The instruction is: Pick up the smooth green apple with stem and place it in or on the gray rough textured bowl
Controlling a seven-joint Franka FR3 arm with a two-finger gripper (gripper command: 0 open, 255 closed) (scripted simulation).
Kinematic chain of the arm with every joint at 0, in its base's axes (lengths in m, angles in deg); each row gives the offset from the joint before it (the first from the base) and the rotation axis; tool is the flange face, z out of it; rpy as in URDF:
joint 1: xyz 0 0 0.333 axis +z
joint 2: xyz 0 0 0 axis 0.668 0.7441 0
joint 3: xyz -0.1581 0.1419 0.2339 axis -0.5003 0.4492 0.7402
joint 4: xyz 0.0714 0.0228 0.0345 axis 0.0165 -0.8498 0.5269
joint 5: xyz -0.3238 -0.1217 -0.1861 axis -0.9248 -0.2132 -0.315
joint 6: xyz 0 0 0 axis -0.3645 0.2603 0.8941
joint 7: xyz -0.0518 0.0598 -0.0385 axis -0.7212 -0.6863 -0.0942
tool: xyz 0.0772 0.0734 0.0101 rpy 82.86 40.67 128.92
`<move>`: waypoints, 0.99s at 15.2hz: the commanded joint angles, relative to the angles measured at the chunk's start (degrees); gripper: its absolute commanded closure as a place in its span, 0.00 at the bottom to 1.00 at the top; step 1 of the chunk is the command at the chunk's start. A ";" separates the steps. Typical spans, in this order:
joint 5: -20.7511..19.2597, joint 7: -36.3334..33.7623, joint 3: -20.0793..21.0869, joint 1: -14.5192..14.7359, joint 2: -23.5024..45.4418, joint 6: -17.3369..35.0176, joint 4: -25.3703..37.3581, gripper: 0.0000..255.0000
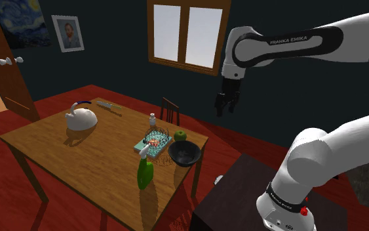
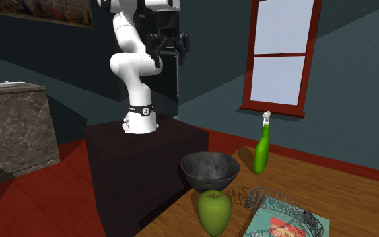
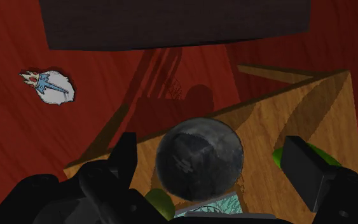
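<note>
The green apple point(image 1: 179, 135) point(image 2: 215, 210) with a stem sits on the wooden table point(image 1: 58, 147), just beyond the dark grey bowl point(image 1: 185, 153) point(image 2: 210, 170) at the table's corner nearest the stand. The bowl holds nothing. My gripper point(image 1: 223, 110) point(image 2: 165, 48) hangs high in the air, off the table's edge toward the shoulder view's right, well above both. In the wrist view the gripper point(image 3: 211, 147) is open, its fingers point(image 3: 125, 153) standing wide apart with the bowl point(image 3: 199, 159) far below between them.
A wire basket point(image 1: 156, 139) on a teal book stands next to the bowl, with a green spray bottle point(image 1: 145, 172) point(image 2: 262, 149) at the table's near edge. A white kettle point(image 1: 81, 119), a knife point(image 1: 109, 106) and a shaker point(image 1: 153, 119) lie further off. The dark stand point(image 2: 147, 148) is close by.
</note>
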 commanded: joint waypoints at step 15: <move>-0.18 23.80 -6.63 3.59 31.96 35.42 3.23 0.00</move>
